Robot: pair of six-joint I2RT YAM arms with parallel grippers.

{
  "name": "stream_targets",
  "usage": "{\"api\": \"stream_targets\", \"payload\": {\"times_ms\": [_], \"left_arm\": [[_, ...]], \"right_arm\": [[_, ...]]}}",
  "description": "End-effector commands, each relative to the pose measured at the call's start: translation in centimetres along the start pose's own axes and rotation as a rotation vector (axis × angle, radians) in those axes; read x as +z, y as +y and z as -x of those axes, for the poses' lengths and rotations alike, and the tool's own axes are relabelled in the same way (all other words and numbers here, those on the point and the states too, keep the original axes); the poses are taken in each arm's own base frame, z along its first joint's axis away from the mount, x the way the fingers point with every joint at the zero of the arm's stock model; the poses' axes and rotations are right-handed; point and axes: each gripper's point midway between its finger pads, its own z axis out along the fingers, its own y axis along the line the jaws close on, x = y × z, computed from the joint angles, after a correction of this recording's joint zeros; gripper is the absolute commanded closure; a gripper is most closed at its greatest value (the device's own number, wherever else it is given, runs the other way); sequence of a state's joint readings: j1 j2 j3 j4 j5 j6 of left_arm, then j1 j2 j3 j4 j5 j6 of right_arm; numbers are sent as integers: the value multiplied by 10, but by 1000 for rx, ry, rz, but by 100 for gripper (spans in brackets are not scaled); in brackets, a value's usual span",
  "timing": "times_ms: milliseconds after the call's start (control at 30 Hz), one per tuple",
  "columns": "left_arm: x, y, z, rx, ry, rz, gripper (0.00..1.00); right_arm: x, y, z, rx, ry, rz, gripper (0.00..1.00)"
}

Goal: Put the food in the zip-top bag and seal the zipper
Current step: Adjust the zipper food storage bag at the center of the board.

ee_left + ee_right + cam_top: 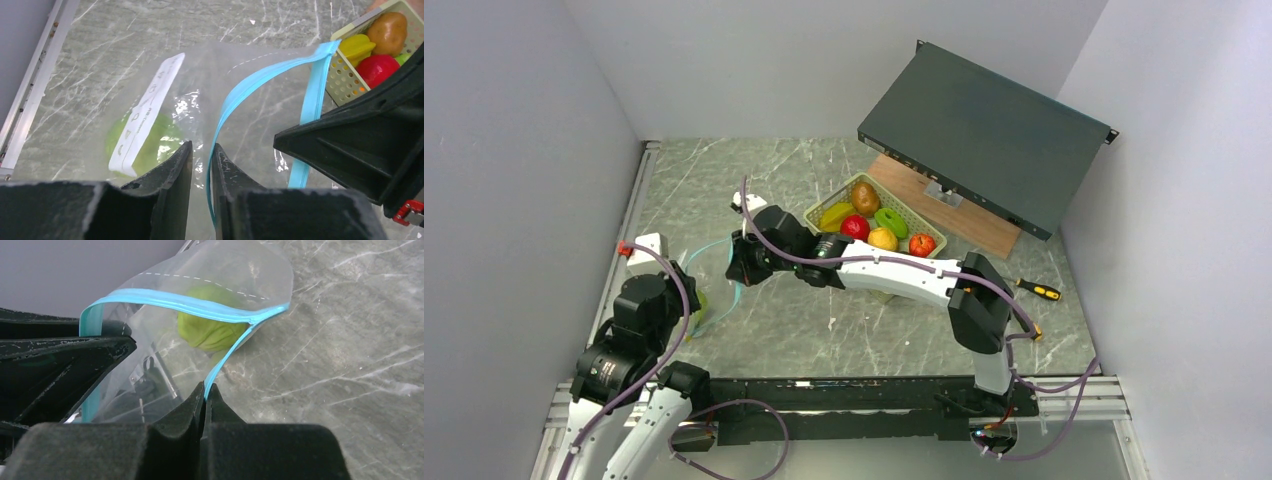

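- two lips of the zipper (190,305) stand apart, so the mouth of the zip-top bag (235,265) gapes. that looks like the point of the hold: a wide entry for more food.
- the right gripper (205,390) has its fingers pressed together on the lower teal lip, which comes out right at the tips. my guess is that it pulls this side away from the other.
- the left gripper (201,150) has its fingers a little spread. the teal strip runs down through the narrow gap along the inner face of one finger. i cannot tell whether it is pinched there.
- one green piece (210,332) already lies inside the bag, deep at the closed end, on the table (844,320) just ahead of the left arm.
- most of the food (882,225) sits in the pale green basket (832,194), near the bag's mouth and past the right arm's wrist. the task reads as barely begun, with sealing a long way off.
- hard to make out: the white slider tab does not show in any view, so i cannot say which end of the zipper it is at.
- a white label (145,115) on the film covers part of the green piece from the left wrist camera, and glare blurs its outline.
- from above, both wrists hide most of the bag. only a teal loop and a bit of green show.
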State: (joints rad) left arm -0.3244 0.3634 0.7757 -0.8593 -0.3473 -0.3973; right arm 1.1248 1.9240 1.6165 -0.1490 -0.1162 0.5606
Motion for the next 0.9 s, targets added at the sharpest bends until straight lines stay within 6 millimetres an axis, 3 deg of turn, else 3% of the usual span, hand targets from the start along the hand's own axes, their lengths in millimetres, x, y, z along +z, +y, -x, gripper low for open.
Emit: {"api": "stream_targets", "payload": {"times_ms": [0,200,367,433,633,667,733,867], "left_arm": [[-5,6,15,-33,-35,46,70],[-6,8,15,-36,-38,56,51],[-4,6,14,-30,-36,45,49],[-3,6,13,-30,-33,50,57],[-10,12,16,-54,-57,69,100],[-11,14,17,-63,-65,79,100],[-13,19,18,-80,-85,98,100],[-14,22,18,-91,-100,111,100]], "right_arm": [[-19,24,26,29,-47,50,100],[-18,27,25,25,-45,61,100],[-16,28,23,5,-39,56,100],[-16,29,20,-4,-35,52,100],[-18,14,23,-91,-36,-18,100],[-20,6,26,-114,-44,-56,100],[-24,-8,32,-151,-52,-124,90],[-33,-16,38,-236,-44,-158,54]]}}
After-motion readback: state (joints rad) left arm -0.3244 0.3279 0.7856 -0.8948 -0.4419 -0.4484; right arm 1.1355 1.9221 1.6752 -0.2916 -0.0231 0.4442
